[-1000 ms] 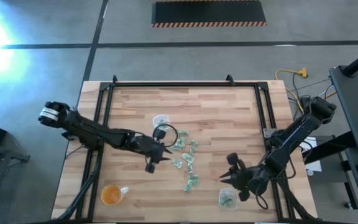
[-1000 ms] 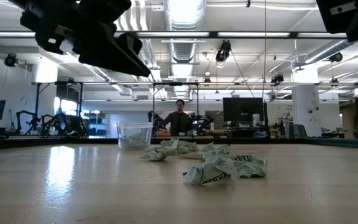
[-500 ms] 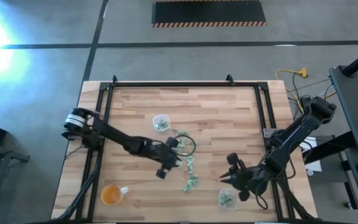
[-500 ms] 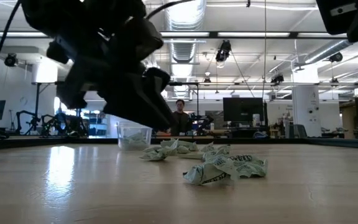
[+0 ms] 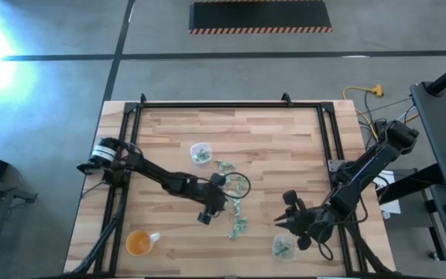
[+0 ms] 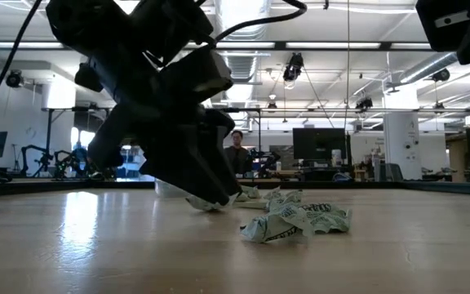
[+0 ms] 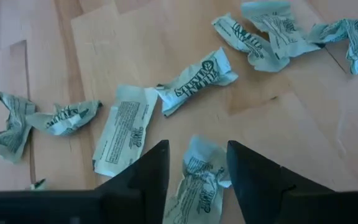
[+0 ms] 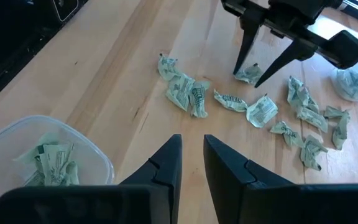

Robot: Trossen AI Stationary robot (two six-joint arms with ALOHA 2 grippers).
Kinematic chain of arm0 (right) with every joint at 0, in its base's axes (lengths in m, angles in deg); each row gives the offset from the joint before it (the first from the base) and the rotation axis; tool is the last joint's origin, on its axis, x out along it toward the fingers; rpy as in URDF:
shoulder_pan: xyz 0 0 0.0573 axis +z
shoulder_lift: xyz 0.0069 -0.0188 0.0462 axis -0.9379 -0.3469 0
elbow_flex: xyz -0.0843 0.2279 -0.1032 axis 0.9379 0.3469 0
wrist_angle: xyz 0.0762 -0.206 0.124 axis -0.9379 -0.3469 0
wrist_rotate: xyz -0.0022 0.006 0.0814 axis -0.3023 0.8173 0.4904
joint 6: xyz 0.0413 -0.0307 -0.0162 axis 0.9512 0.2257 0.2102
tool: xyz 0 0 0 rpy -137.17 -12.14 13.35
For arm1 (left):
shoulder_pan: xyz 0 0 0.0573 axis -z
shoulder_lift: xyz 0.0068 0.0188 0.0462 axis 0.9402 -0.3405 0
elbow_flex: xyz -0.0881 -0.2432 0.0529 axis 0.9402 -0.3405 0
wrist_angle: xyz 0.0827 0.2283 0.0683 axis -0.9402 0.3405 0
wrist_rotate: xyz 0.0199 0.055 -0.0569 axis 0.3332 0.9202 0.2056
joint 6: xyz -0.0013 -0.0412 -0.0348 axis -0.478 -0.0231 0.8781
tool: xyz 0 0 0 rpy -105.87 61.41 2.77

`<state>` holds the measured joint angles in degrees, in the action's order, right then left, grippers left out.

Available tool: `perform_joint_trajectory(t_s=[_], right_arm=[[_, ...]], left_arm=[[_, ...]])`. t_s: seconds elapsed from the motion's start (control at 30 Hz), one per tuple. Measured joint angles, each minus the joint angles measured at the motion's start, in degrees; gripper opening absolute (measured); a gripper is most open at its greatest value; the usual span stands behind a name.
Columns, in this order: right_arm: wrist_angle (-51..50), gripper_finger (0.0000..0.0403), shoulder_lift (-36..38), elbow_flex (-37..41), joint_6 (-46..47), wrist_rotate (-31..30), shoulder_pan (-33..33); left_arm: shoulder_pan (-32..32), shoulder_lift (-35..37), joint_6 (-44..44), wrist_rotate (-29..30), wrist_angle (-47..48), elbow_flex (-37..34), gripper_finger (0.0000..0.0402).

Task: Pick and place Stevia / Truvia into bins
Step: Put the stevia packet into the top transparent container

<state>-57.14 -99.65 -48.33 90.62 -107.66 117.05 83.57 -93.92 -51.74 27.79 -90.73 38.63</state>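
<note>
Since a second ago the left gripper (image 7: 196, 163) has swung from beside the far bin (image 5: 200, 153) down over the scattered Stevia packets (image 5: 235, 203), and its spread fingers (image 8: 246, 51) now straddle one crumpled packet (image 7: 196, 180). To pinch cleanly, it should probably settle until both tips touch the wood, keeping the flat packet (image 7: 122, 129) beside the hand outside. The right gripper (image 8: 191, 163) waits slightly parted by the near bin (image 8: 42, 155).

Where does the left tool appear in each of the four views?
High view: the left tool is at the table's centre, over the packets.
Low view: large, left of centre, tips at the tabletop.
Left wrist view: bottom edge, open around one packet.
Right wrist view: top, right of centre.
Shared landmark: the packets.
</note>
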Motion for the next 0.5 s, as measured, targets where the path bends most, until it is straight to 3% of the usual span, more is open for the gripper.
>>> perform_joint_trajectory(t_s=[0.17,0.5], right_arm=[[0.04,0.0057,0.0,0.0,0.0,0.02,0.0],[0.09,0.0057,0.0,0.02,0.13,0.04,-0.02]], left_arm=[[0.0,0.16,2.48,0.01,2.79,-0.01,0.0172],[-0.35,0.29,4.27,-1.5,4.71,0.02,0.0176]])
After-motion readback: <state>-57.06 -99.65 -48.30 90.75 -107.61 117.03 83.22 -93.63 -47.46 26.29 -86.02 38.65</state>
